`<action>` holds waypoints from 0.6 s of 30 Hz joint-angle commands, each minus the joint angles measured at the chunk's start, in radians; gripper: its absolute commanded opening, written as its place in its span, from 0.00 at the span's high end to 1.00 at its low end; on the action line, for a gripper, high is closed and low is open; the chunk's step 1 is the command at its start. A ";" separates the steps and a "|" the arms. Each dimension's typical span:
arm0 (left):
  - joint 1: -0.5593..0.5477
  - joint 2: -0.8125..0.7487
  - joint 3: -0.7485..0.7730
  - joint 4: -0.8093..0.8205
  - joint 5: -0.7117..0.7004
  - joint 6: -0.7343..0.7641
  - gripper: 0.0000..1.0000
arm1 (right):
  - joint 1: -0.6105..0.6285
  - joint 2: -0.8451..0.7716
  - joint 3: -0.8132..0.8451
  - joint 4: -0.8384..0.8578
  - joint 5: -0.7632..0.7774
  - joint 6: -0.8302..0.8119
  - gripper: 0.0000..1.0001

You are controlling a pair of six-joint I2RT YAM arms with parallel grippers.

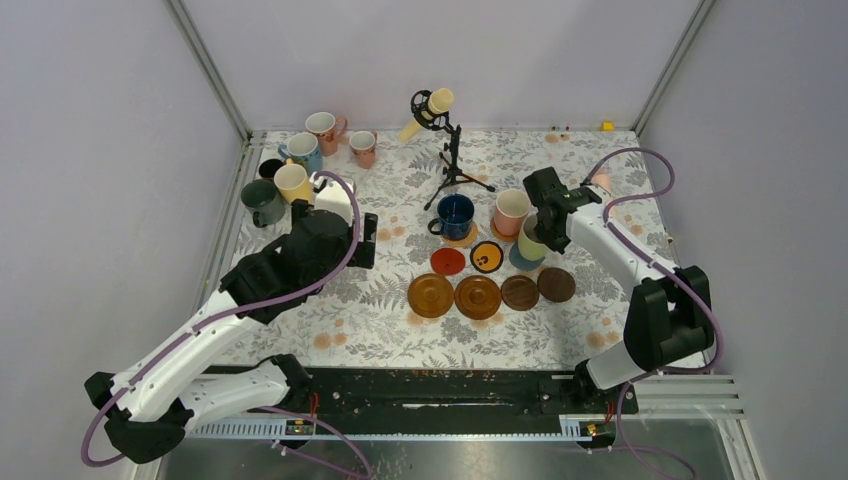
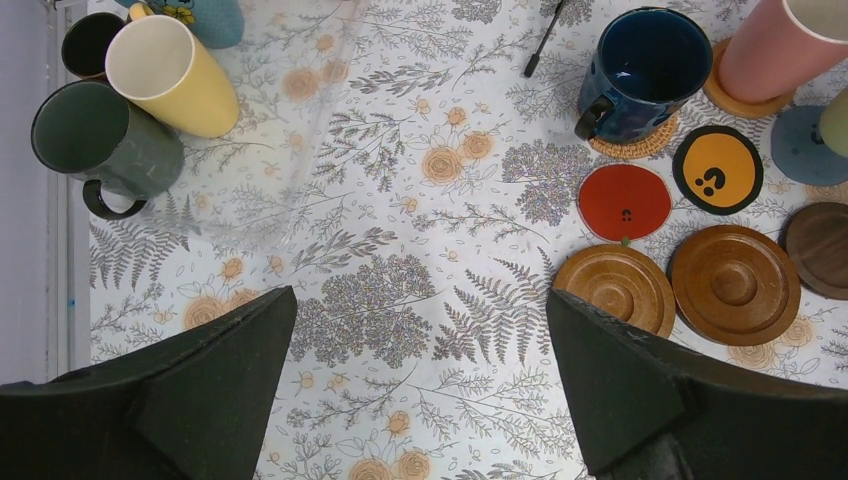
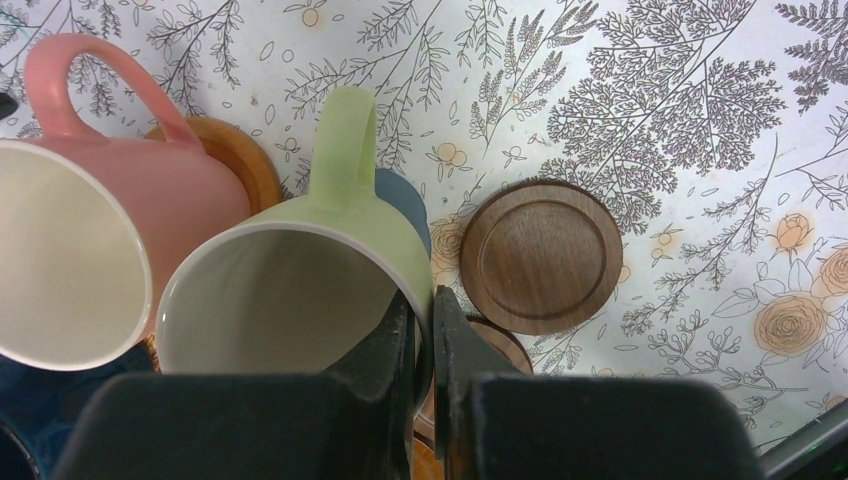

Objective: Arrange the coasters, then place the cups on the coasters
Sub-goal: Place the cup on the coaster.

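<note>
My right gripper [image 3: 425, 310] is shut on the rim of a pale green cup [image 3: 280, 300], one finger inside and one outside. The cup sits over the grey-blue coaster [image 3: 405, 205]; contact with it cannot be told. Next to it, a pink cup [image 1: 511, 211] stands on a tan coaster and a navy cup [image 2: 640, 70] on a cork one. A red coaster [image 2: 624, 201], an orange black-rimmed coaster [image 2: 716, 169] and several brown wooden coasters [image 1: 478, 296] lie bare. My left gripper [image 2: 420, 305] hangs open over the cloth, holding nothing.
Several more cups cluster at the back left, among them a dark green one [image 2: 105, 140] and a yellow one [image 2: 170, 75]. A cream microphone [image 1: 432, 105] on a black stand [image 1: 455, 165] rises behind the navy cup. Grey walls close in the table.
</note>
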 commanded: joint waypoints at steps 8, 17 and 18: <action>0.000 -0.023 -0.001 0.044 -0.032 0.013 0.01 | -0.008 0.032 0.034 0.047 0.023 0.039 1.00; -0.001 -0.023 -0.003 0.046 -0.035 0.012 0.01 | -0.008 0.042 0.019 0.056 0.017 0.050 1.00; -0.001 -0.023 -0.003 0.045 -0.035 0.012 0.01 | -0.008 0.045 0.020 0.056 0.018 0.050 1.00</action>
